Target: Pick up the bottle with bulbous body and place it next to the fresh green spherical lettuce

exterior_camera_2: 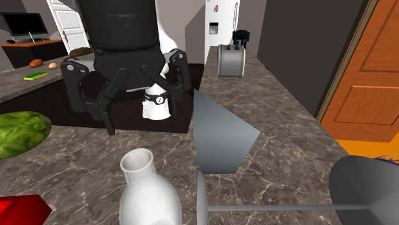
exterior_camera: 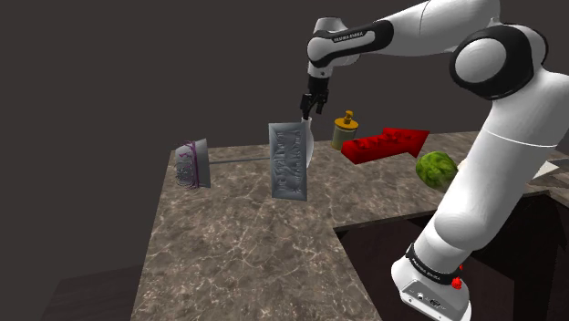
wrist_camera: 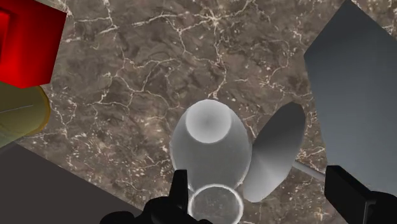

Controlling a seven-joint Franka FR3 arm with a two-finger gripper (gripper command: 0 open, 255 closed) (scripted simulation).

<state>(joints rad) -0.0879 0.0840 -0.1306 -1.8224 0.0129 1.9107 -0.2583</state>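
Observation:
A white bottle [exterior_camera_2: 148,192] with a bulbous body and an open mouth stands upright on the brown marble counter [exterior_camera_2: 288,147]. My gripper [exterior_camera_2: 137,102] hangs open above it and touches nothing. In the wrist view the bottle [wrist_camera: 210,149] lies just below the hand, close to one black finger [wrist_camera: 180,191], while the other finger [wrist_camera: 347,191] stands far off. The green round lettuce [exterior_camera: 437,169] with dark streaks sits at the counter's edge near the arm, beyond a red block [exterior_camera: 385,143]. It also appears in the second exterior view, where the lettuce [exterior_camera_2: 19,133] is at the left.
A grey slab [exterior_camera: 290,160] stands upright beside the bottle, with a grey disc on a thin rod [wrist_camera: 277,153] against it. A yellow jar [exterior_camera: 346,130] sits by the red block. A grey object with purple lines [exterior_camera: 193,164] and a toaster [exterior_camera_2: 231,61] stand farther off.

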